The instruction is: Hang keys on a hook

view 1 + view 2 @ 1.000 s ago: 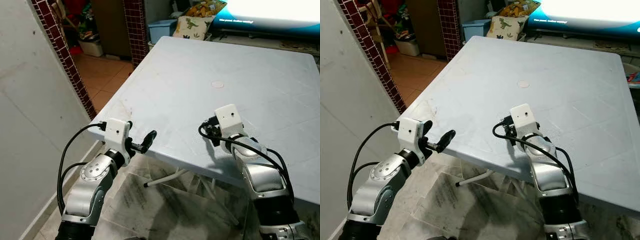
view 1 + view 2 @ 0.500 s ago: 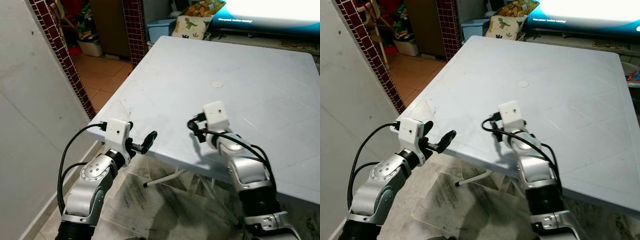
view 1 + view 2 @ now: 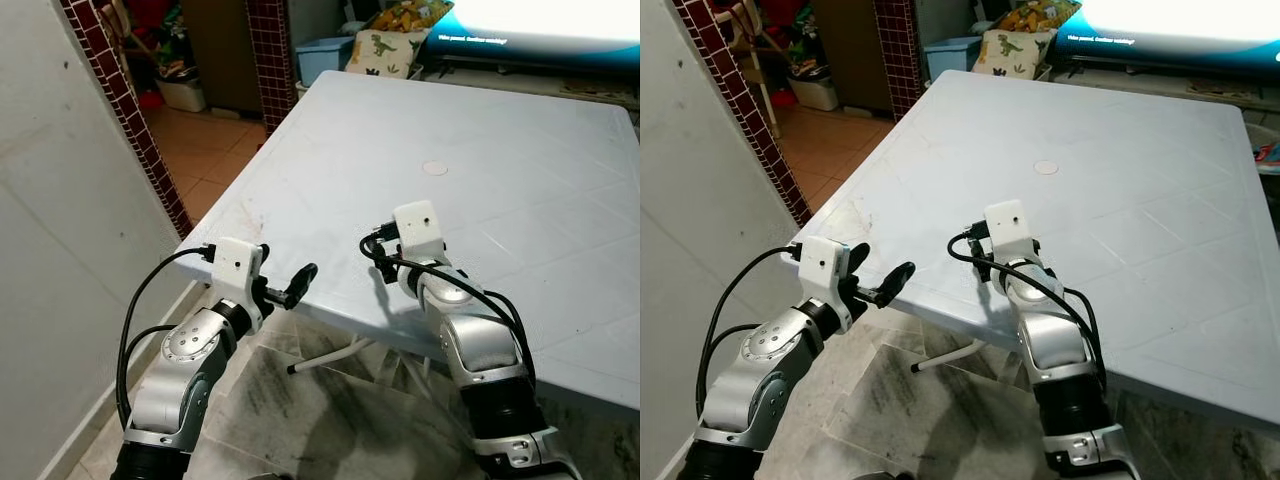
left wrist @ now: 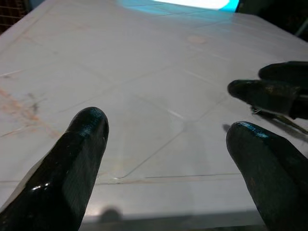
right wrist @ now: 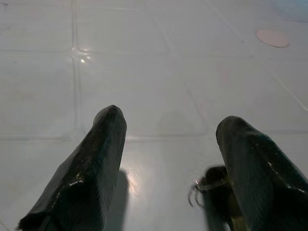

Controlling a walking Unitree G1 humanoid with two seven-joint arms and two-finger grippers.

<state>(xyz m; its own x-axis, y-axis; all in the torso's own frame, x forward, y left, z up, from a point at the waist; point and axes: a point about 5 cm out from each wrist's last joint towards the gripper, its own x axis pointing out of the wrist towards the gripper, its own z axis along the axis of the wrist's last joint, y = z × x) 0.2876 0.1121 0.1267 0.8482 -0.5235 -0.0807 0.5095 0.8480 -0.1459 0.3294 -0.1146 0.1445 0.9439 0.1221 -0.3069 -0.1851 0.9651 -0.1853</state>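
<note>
We see our right gripper [image 5: 168, 159] low over the white plastic table [image 3: 520, 150], near its front edge, with its two black fingers [image 5: 91, 168] spread wide and nothing between them. The keys [image 5: 211, 190] lie on the tabletop just beside the inner face of one of those fingers, a small dark bunch with a thin metal ring showing; we cannot tell whether the finger touches them. In the left wrist view the same bunch [image 4: 276, 115] shows as a sliver of metal under the right gripper's dark fingertips.

Our left gripper [image 4: 168, 163] hovers off the table's near left corner, well apart from the keys, its fingers [image 3: 297, 280] also held wide and empty, pointing across the tabletop toward its far side. A small round pinkish mark [image 3: 435, 168] sits on the table beyond the right gripper. To the left of our left arm stand a pale wall [image 3: 50, 250] and a pillar of dark red tiles [image 3: 125, 120].
</note>
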